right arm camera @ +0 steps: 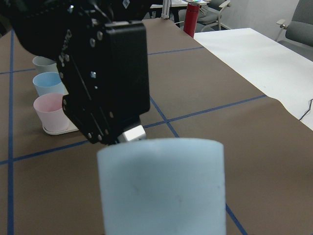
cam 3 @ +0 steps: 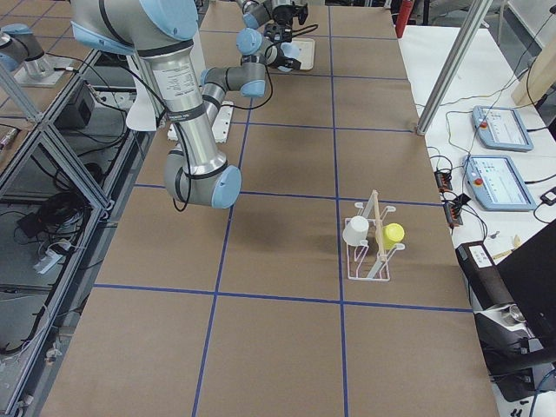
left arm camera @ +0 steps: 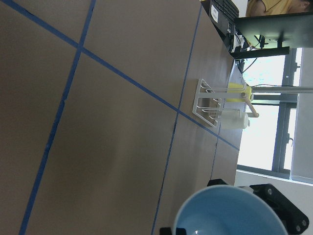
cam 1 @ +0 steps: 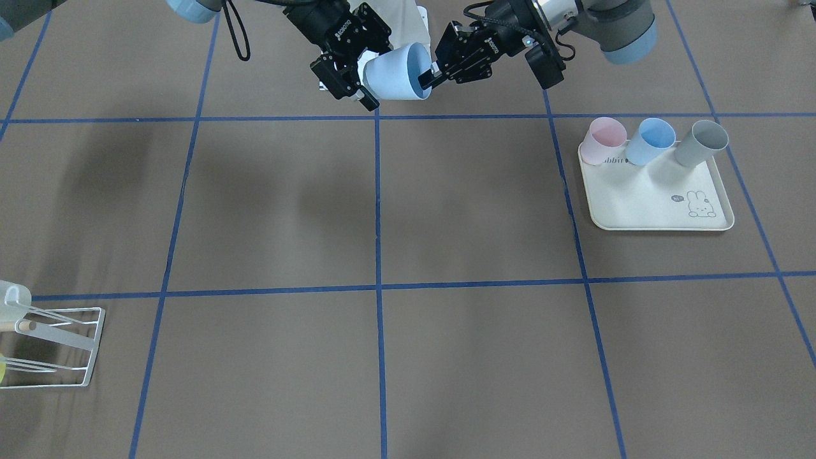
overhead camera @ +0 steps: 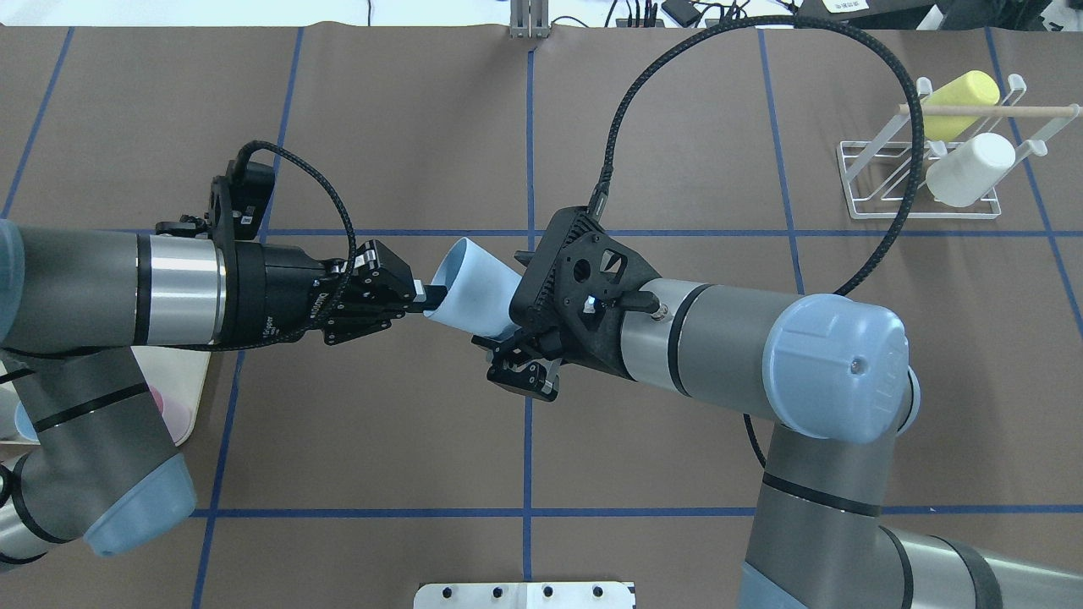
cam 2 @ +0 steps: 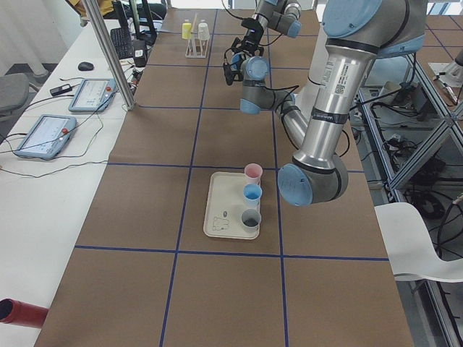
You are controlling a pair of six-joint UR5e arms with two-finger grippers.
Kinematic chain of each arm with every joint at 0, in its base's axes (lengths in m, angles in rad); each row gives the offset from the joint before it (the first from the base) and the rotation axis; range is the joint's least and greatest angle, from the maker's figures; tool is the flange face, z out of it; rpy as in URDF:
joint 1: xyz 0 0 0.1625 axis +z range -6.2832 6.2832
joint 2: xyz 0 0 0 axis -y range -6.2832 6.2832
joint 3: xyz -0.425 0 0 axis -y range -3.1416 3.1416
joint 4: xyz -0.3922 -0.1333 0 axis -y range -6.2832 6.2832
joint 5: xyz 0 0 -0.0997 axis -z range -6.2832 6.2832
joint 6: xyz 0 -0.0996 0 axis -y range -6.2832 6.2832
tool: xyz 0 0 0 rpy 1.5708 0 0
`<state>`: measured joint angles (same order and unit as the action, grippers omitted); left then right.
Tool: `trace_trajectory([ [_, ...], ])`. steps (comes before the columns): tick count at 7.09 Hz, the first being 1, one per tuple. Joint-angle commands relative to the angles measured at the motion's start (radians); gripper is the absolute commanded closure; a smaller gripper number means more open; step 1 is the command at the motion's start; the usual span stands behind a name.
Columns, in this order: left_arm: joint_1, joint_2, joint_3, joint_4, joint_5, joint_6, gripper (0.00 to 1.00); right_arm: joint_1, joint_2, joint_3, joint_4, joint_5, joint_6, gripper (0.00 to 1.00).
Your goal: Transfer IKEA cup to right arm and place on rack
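My left gripper (cam 1: 433, 75) is pinching the rim of the pale blue cup (cam 1: 395, 73), with one finger inside the mouth and the other against the outside wall. The cup lies on its side in the air above the table (cam 1: 280, 210). Its open mouth faces my left gripper and its narrow base points at my right gripper (cam 1: 366, 78).

My right gripper's fingers sit on either side of that narrow end, one above and one below. They are close to the wall, but I cannot tell whether they are pressing on it or only flanking it. From my right wrist camera the cup's side fills the lower middle of the view, just in front of the hand, with my left gripper's black body right behind it.

My right arm (overhead camera: 761, 347) reaches in with its black cable loop (overhead camera: 880, 101) arching over it.

The rack (cam 1: 64, 336) stands on the table well apart from my right gripper, out to that hand's right and farther forward. It already carries a white cup (overhead camera: 969, 169) and a yellow cup (overhead camera: 956, 103).

Well off to my left gripper's left, the cream tray (cam 1: 644, 197) lies on the table. A pink cup (cam 1: 604, 140), a blue cup (cam 1: 653, 141) and a grey cup (cam 1: 701, 143) stand in a row along one of its edges
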<state>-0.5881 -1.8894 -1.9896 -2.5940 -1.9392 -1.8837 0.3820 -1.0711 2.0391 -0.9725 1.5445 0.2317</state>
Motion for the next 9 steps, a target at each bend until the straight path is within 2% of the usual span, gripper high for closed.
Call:
trace_trajectory([
  [1, 0.001, 0.0, 0.0, 0.0, 0.0, 0.002, 1.0, 0.0, -0.004, 0.006, -0.002, 0.002, -0.005, 0.44],
  [2, 0.001, 0.0, 0.0, -0.002, 0.0, 0.006, 1.0, 0.0, -0.003, 0.006, -0.002, 0.0, -0.009, 0.57],
  [3, 0.001, 0.0, -0.001, -0.002, -0.001, 0.011, 0.96, 0.0, -0.006, 0.004, -0.002, 0.0, -0.017, 0.65],
  [4, 0.001, 0.0, -0.003, -0.002, -0.006, 0.023, 0.3, 0.001, -0.006, 0.004, -0.002, 0.002, -0.02, 0.67],
  [5, -0.001, 0.001, -0.009, -0.002, -0.004, 0.055, 0.0, 0.003, -0.006, 0.004, -0.002, 0.009, -0.02, 0.67],
  [7, -0.012, 0.015, -0.011, 0.0, -0.012, 0.064, 0.0, 0.009, -0.01, 0.006, -0.003, 0.016, -0.023, 0.7],
  [8, -0.016, 0.041, -0.011, 0.002, -0.011, 0.101, 0.0, 0.036, -0.018, 0.006, -0.012, 0.035, -0.049, 0.8],
  [9, -0.028, 0.077, -0.012, 0.003, -0.012, 0.144, 0.0, 0.072, -0.038, 0.004, -0.014, 0.095, -0.066, 0.86],
])
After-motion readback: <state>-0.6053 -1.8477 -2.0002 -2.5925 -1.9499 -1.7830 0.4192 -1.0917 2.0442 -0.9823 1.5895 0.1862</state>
